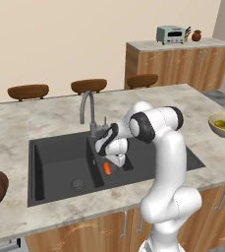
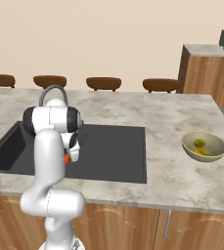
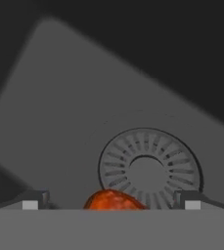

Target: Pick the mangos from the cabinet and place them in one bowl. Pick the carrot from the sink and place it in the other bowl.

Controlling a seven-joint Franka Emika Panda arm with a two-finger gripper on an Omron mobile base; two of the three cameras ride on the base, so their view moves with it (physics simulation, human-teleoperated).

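Fingers (image 3: 111, 201) spread wide beside the carrot (image 3: 114, 199), sink (image 1: 60, 162) drain (image 3: 150, 171) just beyond.

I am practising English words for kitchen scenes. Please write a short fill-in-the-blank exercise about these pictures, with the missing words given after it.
1. The gripper reaches down into the dark grey ____.
2. The small orange thing between the gripper's fingertips is the ____.
3. The mangos lie in the pale tan ____ on the counter.
4. In the hand view, a round slotted ____ sits in the basin floor beyond the carrot.

Missing words: sink; carrot; bowl; drain
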